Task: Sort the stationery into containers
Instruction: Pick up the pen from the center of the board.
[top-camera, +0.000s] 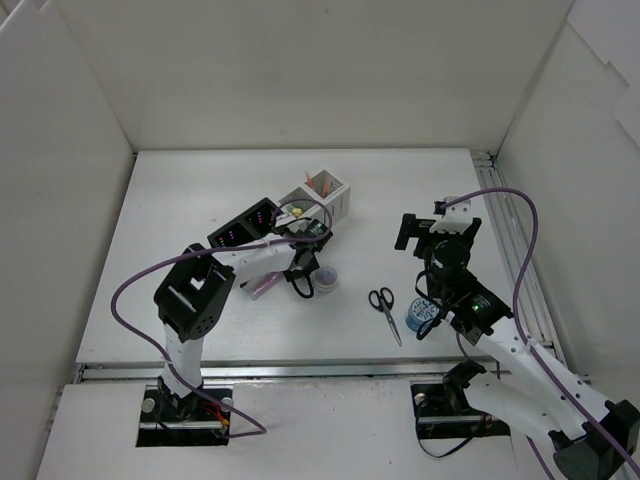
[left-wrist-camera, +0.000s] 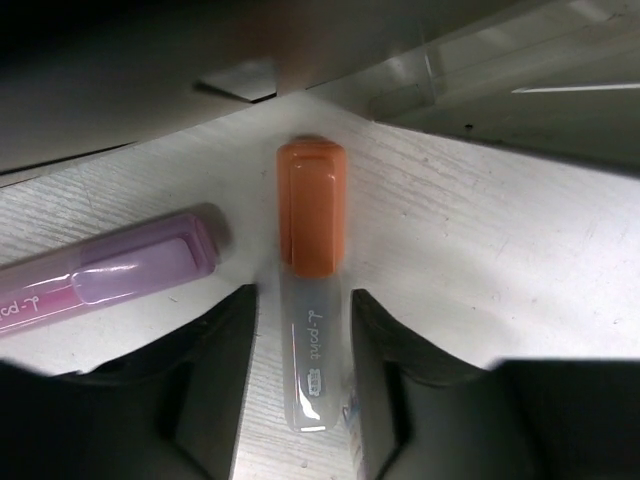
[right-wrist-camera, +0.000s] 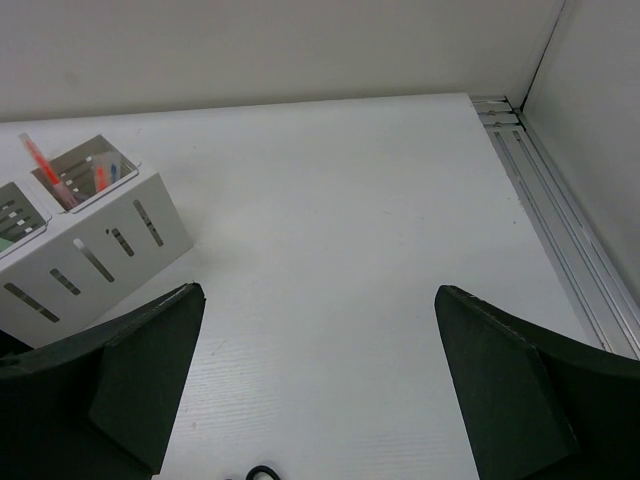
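While L arm folds fwd, L gripper straddles orange marker, jaws part-open; R gripper hovers wide open.

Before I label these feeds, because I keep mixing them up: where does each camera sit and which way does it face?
Top external: above and behind the bases, looking down on the table; left arm and right arm both show.
Left wrist: on the left wrist, looking steeply down at the orange-capped marker; left fingers flank it.
Right wrist: on the right wrist, looking across the table towards the back wall; right fingers fill the bottom corners.
Shared: top external and right wrist both show the white organiser.
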